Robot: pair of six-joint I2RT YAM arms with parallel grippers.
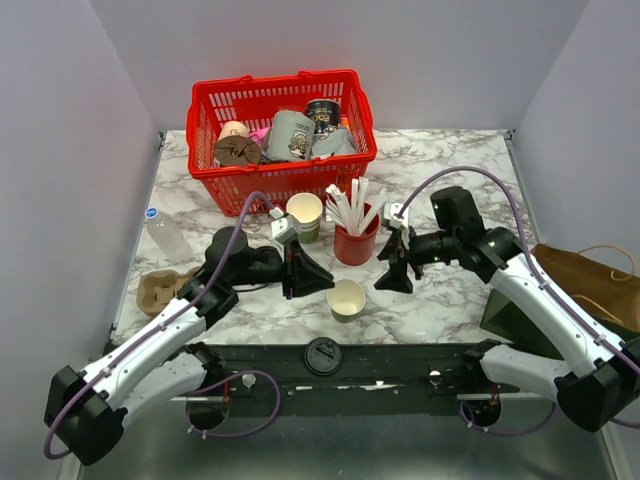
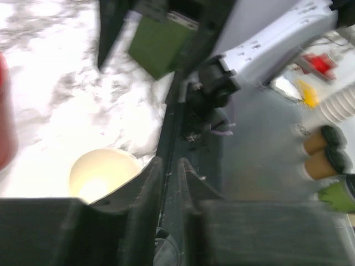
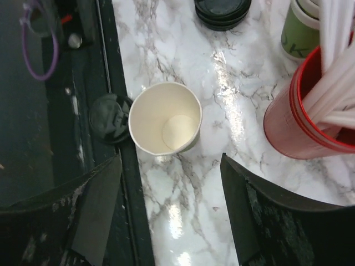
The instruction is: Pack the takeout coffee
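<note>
Nearest, the round black logo disc sits on the dark strip at the desk's (image 1: 450,170) front edge. At its 1 o'clock the paper cup (image 1: 346,298) stands upright, open and empty. The left jaws, at the cup's 10 o'clock, are pressed nearly together on nothing; the right jaws, at 2 o'clock, are spread. The cup is probably light and easily crushed, so pinch gently across mid-wall. Farther back stand the red cup of sticks (image 1: 355,243) and the red basket (image 1: 320,175).
</note>
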